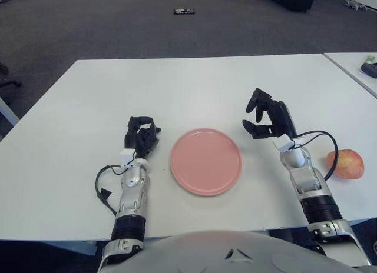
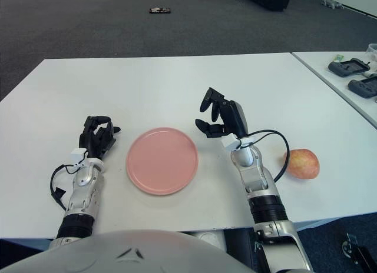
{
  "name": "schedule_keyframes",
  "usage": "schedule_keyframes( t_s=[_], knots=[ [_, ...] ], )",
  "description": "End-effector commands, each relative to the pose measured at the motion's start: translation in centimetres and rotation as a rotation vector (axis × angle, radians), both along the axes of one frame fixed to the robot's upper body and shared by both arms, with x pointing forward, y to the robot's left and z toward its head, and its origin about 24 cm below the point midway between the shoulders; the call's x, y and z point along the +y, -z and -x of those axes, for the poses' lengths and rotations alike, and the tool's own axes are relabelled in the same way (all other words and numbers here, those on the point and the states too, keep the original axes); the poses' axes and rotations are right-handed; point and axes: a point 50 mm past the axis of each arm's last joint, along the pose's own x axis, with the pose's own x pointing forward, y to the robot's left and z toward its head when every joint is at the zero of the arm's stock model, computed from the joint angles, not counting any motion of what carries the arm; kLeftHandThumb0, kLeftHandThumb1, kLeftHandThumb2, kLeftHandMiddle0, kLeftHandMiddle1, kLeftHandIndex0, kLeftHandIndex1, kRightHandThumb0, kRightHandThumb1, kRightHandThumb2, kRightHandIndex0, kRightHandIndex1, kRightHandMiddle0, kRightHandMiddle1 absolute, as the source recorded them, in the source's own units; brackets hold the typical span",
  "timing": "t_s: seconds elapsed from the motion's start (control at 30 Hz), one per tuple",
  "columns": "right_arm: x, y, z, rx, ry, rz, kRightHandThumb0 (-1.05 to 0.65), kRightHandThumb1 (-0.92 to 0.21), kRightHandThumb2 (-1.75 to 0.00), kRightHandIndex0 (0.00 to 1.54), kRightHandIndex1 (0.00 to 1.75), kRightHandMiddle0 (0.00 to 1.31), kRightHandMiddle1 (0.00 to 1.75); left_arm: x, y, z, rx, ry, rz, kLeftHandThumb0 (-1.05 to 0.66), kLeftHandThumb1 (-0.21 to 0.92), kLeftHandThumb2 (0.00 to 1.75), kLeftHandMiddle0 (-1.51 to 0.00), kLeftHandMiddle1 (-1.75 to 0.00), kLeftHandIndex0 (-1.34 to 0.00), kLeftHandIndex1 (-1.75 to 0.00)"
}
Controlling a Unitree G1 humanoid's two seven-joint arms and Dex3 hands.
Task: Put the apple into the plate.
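Right hand (image 1: 266,116), fingers apart and empty, should swing right to the apple (image 1: 345,164), then grip it for the plate (image 1: 206,161).

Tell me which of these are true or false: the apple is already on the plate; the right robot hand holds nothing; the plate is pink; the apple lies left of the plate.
1. The apple is on the plate. False: it lies on the table, apart from the plate.
2. The right robot hand holds nothing. True.
3. The plate is pink. True.
4. The apple lies left of the plate. False: it lies to the right, beyond the right forearm.
5. The left robot hand grips the plate. False: it shows beside the plate, on its left.
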Motion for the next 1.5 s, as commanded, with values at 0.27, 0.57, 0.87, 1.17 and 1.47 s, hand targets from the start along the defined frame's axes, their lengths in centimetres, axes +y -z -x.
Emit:
schedule_keyframes(
  t_s=[0.27,0.57,0.87,1.17,1.47],
  knots=[
    [-1.2,-1.3,0.4,0.016,0.054,0.082,-0.38,-0.73,-0.77,0.34,1.64,0.30,1.74,0.0,1.8,0.9,0.098,-0.011,0.031,-0.36,0.82,0.67,-0.55,-1.37,-0.25,-1.75],
    [-1.9,-1.6,1.0,0.022,0.101,0.131,-0.54,-0.75,-0.72,0.11,1.10,0.08,1.49,0.2,1.8,0.8,0.099,-0.014,0.020,-0.36,0.81,0.68,-0.55,-1.37,-0.26,-1.75],
    [-2.0,-1.7,1.3,0.049,0.095,0.098,-0.68,-0.59,-0.85,0.00,0.80,0.00,1.16,0.3,1.9,0.8,0.097,-0.014,0.013,-0.36,0.82,0.67,-0.55,-1.37,-0.25,-1.75],
    [-2.9,0.0,1.0,0.112,0.121,0.125,-0.72,-0.52,-0.83,0.00,0.48,0.00,0.88,0.3,2.0,0.8,0.101,-0.016,0.005,-0.36,0.80,0.69,-0.55,-1.37,-0.26,-1.75],
    [-3.1,-1.2,2.4,0.141,0.197,0.217,-0.77,-0.54,-0.79,0.00,0.11,0.00,0.48,0.3,2.1,0.8,0.103,-0.019,0.001,-0.36,0.80,0.70,-0.56,-1.38,-0.27,-1.75]
  ],
)
